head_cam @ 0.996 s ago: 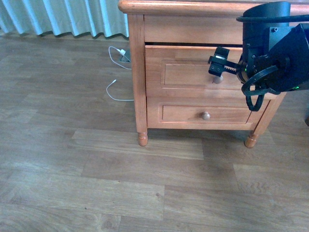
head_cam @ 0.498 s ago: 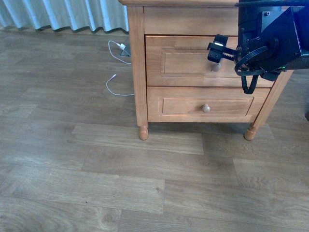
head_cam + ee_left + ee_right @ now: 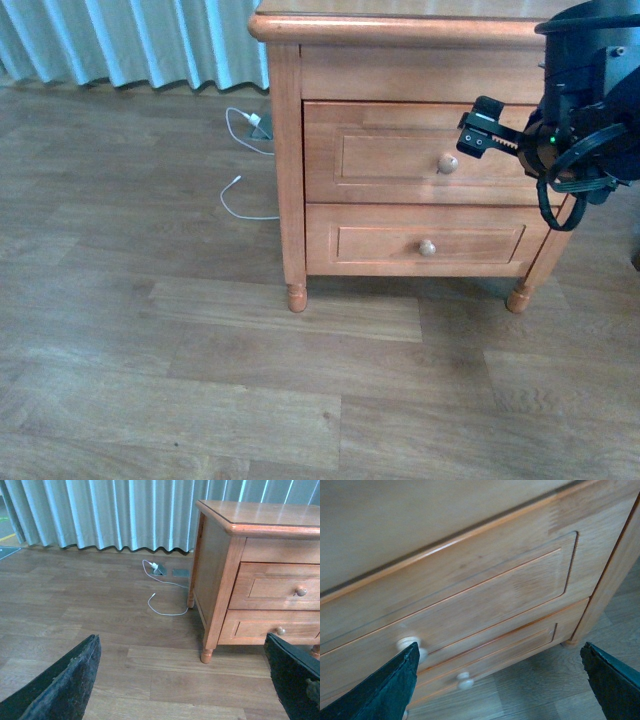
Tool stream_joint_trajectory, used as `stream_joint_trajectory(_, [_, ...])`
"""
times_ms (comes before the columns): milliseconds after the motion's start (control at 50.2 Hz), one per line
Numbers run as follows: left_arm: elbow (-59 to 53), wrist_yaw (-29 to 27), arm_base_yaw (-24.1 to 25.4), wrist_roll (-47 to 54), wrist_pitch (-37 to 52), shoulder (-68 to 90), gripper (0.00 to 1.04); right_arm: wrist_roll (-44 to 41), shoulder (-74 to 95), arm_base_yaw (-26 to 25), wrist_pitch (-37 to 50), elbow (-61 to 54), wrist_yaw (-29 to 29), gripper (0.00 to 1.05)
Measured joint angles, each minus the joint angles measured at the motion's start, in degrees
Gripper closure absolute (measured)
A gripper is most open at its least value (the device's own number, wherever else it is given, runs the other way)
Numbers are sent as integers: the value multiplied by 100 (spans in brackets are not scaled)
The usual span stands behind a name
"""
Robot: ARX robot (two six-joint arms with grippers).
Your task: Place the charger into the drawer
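Drawer (image 3: pixel 420 153) shut, honey wood, recessed panel, round knob (image 3: pixel 448 164).

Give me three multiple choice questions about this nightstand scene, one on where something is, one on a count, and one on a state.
1. Where does the white cable lie?
A. on the floor left of the nightstand
B. on top of the nightstand
C. inside a drawer

2. How many round knobs show on the nightstand front?
A. one
B. two
C. four

3. What state is the upper drawer in?
A. pulled fully out
B. removed
C. shut

Answers:
1. A, the front view shows it curling on the floor by the curtain.
2. B, one knob on the upper drawer, another on the lower.
3. C, its front sits flush with the frame, and the right gripper is open beside its knob.
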Motion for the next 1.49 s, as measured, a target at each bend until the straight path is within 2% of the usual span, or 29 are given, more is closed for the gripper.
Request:
stream_joint_trajectory(199, [0, 0, 0, -2, 0, -2, 6, -332, -1650, -24, -68, -1388, -772, 8])
stream_joint_trajectory(598, [0, 0, 0, 0, 0, -2, 6, -765, -5676, -492, -1467, -3600, -1915, 8])
stream_joint_trajectory(936, [0, 0, 0, 0, 0, -2, 6, -831, -8743, -1495, -3093, -4885, -2798, 8])
stream_joint_trajectory(1235, [0, 0, 0, 0, 0, -2, 6, -737, -9101, -1598, -3211, -4988, -2887, 8])
stream_joint_trajectory(1255, [0, 0, 0, 0, 0, -2, 6, -787, -9123, -1589, -3128, -5018, -2811, 9])
stream_joint_trajectory(1334, [0, -4, 0, 0, 0, -4, 6, -1484, -9425, -1429, -1591, -5681, -2111, 24])
stream_joint_trajectory(1394, [0, 0, 0, 0, 0, -4, 6, -1932, -9639, -1095, -966, -6026, -1578, 36])
stream_joint_trajectory(1494, [0, 0, 0, 0, 0, -4, 6, -2256, -9912, -879, -839, -6365, -1547, 57])
